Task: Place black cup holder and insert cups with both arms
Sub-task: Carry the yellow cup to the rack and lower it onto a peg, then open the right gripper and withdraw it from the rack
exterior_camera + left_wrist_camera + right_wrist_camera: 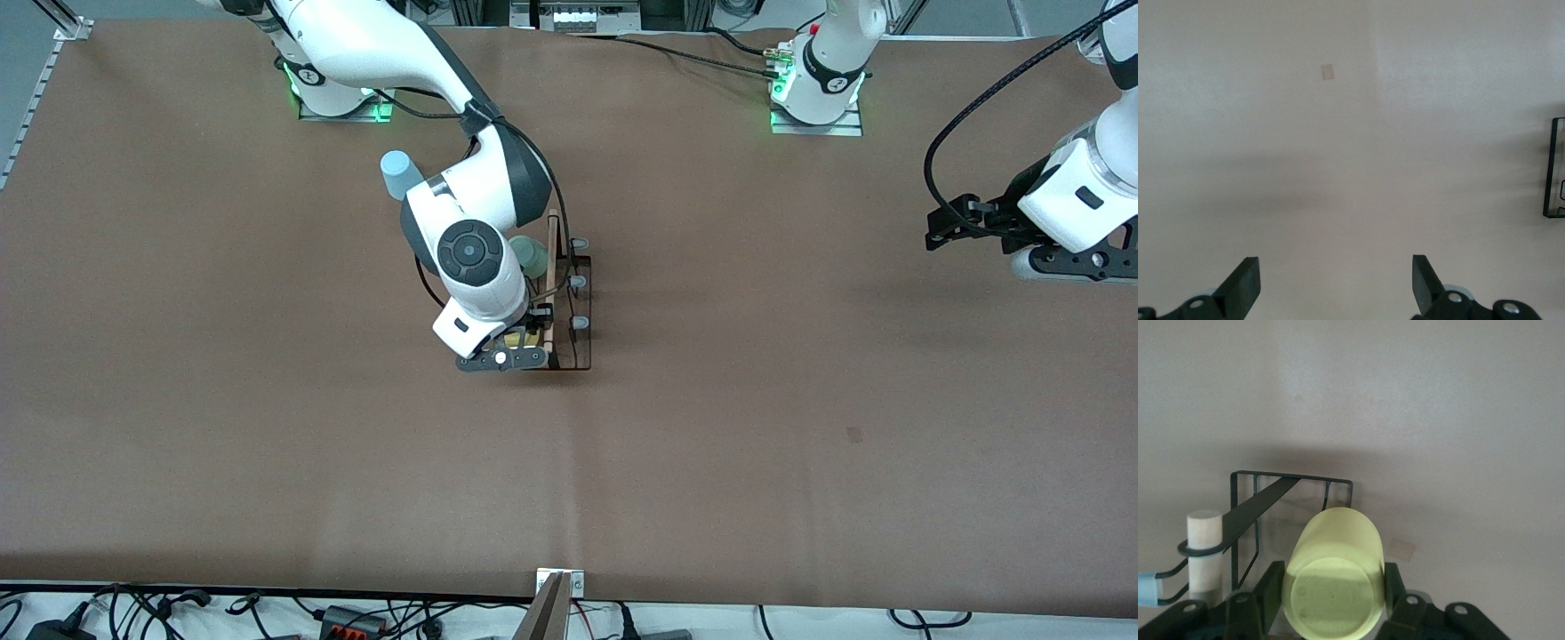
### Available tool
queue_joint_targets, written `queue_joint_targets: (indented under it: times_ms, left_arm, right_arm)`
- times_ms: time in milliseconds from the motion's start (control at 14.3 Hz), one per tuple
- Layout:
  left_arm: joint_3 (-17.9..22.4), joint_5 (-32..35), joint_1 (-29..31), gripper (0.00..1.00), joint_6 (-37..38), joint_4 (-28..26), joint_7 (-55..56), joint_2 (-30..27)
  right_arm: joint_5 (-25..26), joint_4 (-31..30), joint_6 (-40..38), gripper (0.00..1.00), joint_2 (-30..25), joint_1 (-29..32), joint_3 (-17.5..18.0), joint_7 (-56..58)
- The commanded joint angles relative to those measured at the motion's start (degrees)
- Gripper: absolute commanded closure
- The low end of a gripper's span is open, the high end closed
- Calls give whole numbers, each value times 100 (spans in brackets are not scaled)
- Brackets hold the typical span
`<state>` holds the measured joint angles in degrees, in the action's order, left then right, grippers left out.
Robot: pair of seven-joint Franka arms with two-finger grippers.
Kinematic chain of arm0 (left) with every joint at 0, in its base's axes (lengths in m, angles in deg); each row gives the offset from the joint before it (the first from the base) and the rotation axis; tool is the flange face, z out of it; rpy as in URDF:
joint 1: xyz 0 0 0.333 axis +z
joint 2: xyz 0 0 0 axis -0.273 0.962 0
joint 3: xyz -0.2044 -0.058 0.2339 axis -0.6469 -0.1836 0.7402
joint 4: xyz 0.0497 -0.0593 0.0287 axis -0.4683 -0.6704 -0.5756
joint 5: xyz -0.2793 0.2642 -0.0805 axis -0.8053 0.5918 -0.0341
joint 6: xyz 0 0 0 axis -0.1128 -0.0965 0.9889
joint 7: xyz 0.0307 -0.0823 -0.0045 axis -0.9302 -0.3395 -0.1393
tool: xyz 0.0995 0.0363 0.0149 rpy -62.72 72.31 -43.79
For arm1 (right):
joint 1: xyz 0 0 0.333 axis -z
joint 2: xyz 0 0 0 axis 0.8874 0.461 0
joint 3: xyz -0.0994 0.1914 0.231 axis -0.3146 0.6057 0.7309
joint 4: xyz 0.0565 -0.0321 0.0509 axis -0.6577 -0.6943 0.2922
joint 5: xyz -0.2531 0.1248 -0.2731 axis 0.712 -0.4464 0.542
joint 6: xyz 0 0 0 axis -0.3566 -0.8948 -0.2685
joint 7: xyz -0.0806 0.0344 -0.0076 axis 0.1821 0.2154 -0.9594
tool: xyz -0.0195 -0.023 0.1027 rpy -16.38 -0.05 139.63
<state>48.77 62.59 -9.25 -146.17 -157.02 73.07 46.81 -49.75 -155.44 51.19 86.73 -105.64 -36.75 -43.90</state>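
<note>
The black cup holder (576, 302) stands mid-table, its wooden rod handle (553, 267) running away from the front camera. My right gripper (520, 341) is over its nearer end, shut on the yellow cup (518, 339). In the right wrist view the cup (1335, 580) is upside down between the fingers (1271, 587), beside the rack's wire frame (1245, 513) and rod (1203, 550). The mint green cup (532, 256) sits on the rack, partly hidden by the arm. The light blue cup (400, 174) stands upside down on the table. My left gripper (933, 229) waits open and empty.
Three grey-tipped pegs (577, 281) show on the rack's side toward the left arm. The rack's edge (1553, 167) shows in the left wrist view, past the open left gripper (1336, 280). A small dark mark (854, 434) lies on the brown table. Cables line the front edge.
</note>
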Motion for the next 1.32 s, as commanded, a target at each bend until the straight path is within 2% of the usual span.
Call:
queue_joint_targets:
  times_ms: [0,418,488,558,627,1115,1255]
  left_arm:
    - [16,-111,-18,0,27,-47,-30,-69]
    - [16,-111,-18,0,27,-47,-30,-60]
    - [16,-111,-18,0,36,-47,-30,-69]
    - [16,-111,-18,0,36,-38,-30,-60]
    - [16,-111,-18,0,27,-38,-30,-60]
    - [16,-111,-10,0,36,-12,-38,-60]
    - [16,-111,26,0,45,-21,-38,-51]
  right_arm:
    - [4,-20,-20,74,-71,-85,-19,-68]
    - [-13,-12,-20,74,-97,-86,-19,-50]
    - [-13,-12,15,70,-89,-86,-19,-85]
    - [-22,-12,50,26,-89,-77,-19,-129]
    - [-22,-12,51,0,-89,-59,-19,-269]
    - [22,-12,-20,0,-334,-24,-72,-481]
    - [31,-12,-72,0,-544,2,-264,-463]
